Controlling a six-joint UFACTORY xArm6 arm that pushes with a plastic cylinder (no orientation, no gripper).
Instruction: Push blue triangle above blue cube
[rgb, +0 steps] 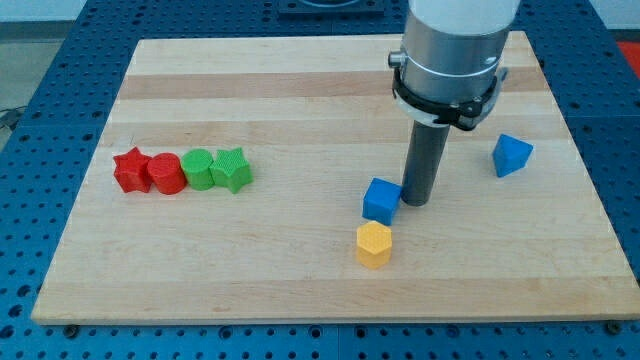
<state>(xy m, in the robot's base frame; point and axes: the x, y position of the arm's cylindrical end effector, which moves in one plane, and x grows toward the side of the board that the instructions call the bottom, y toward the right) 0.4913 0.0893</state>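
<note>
While the rod has no jaws to report, my tip (415, 203) touches blue cube (381, 200) mid-board, blue triangle (511, 155) apart near right edge, yellow hexagon (373, 244) toward bottom edge.

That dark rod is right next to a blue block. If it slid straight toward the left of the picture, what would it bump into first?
My tip stands just right of the blue cube, so it would likely meet that first. Depth is hard to judge; they may already touch.
</note>
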